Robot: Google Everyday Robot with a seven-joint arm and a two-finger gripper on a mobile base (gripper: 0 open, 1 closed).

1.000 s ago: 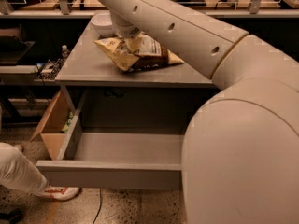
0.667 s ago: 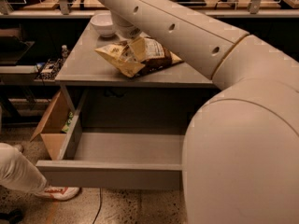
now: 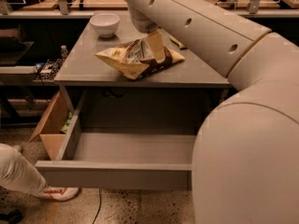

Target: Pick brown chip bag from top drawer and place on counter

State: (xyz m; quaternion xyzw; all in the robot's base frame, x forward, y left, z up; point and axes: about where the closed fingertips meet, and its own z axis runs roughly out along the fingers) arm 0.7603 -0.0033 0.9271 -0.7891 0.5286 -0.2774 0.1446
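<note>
Over the last second the brown chip bag (image 3: 135, 63) sinks a little under the claw (image 3: 149, 31) and spreads out. It now lies flat on the counter (image 3: 84, 66), directly beneath the claw. The claw hangs low over the middle of the bag (it is open and has released the foil). The top drawer (image 3: 131, 148) stands pulled out well below the claw and nearer the camera, and no bag shows inside it. A white bowl (image 3: 104, 23) sits off to the claw's side, apart from the bag. Judging by this, the placing is all but done; what remains is the rest of the lift away.
</note>
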